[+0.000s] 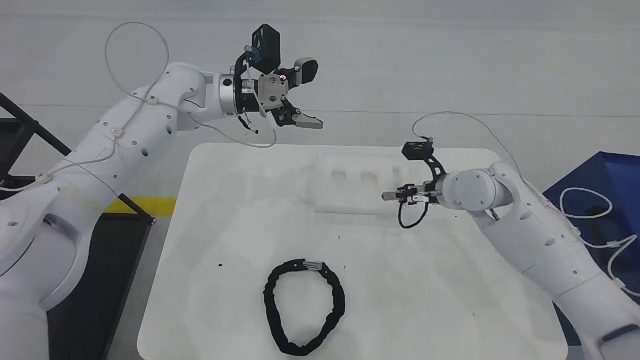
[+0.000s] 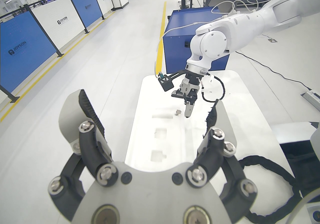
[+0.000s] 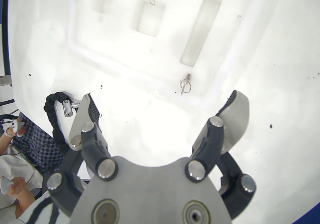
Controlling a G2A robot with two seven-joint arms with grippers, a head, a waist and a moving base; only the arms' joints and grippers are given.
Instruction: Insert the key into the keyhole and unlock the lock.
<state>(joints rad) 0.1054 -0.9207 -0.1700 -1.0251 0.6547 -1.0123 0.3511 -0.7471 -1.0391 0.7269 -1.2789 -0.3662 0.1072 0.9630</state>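
Currently the left claw (image 1: 308, 93) hangs raised beyond the far-left corner of the white table (image 1: 480, 300), its fingers spread wide with nothing between them. The right claw (image 3: 160, 100) sits low over the right half of the table, also well open and empty. In the left wrist view one of its fingertips (image 2: 188, 112) points down just beside the small silver key on a wire ring (image 3: 185, 84); whether it touches the surface cannot be told. The key lies flat on a shallow white moulded tray with three rectangular recesses (image 3: 120, 60), at the end of the longest recess and outside it. The black fabric-sleeved chain lock (image 1: 270, 305) lies as a closed loop near the table's front edge, roughly mid-width, well apart from the key. Its silver cylinder (image 3: 67, 108) faces the tray.
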